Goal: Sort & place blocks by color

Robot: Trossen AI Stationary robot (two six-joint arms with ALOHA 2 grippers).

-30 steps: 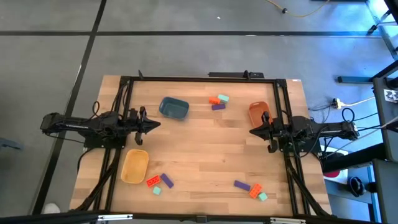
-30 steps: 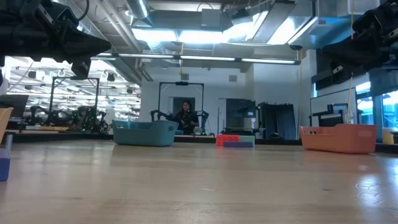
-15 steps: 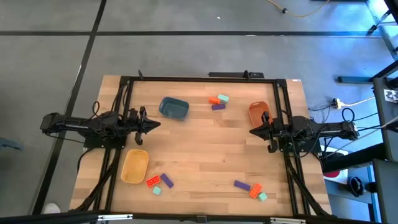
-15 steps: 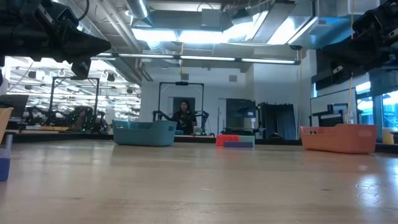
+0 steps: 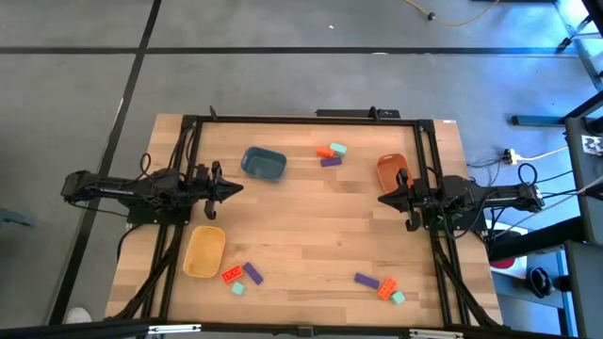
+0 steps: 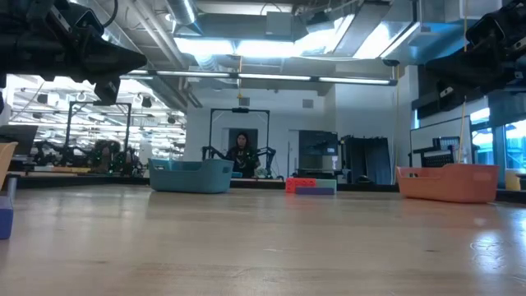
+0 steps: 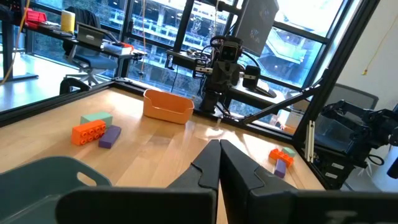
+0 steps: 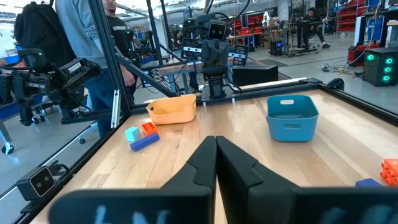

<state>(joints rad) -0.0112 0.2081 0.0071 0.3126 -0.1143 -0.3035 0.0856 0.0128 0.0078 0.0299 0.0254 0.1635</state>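
Note:
Three groups of small blocks lie on the wooden table [image 5: 311,221]. Orange, mint and purple ones [image 5: 331,154] lie at the far middle, another group [image 5: 240,276] at the near left, a third [image 5: 381,287] at the near right. My left gripper [image 5: 236,187] hovers shut at the table's left, pointing level toward the right, beside the blue tub [image 5: 264,164]. My right gripper [image 5: 382,199] hovers shut at the table's right, pointing left, next to the orange tub [image 5: 391,169]. Their closed fingertips show in the left wrist view [image 7: 219,148] and the right wrist view [image 8: 216,144]. Neither holds anything.
A yellow tub [image 5: 203,252] stands near the left front, by the near-left blocks. A black frame [image 5: 301,120] runs along the table's sides. The middle of the table is bare wood. People [image 8: 93,50] stand in the room beyond the table.

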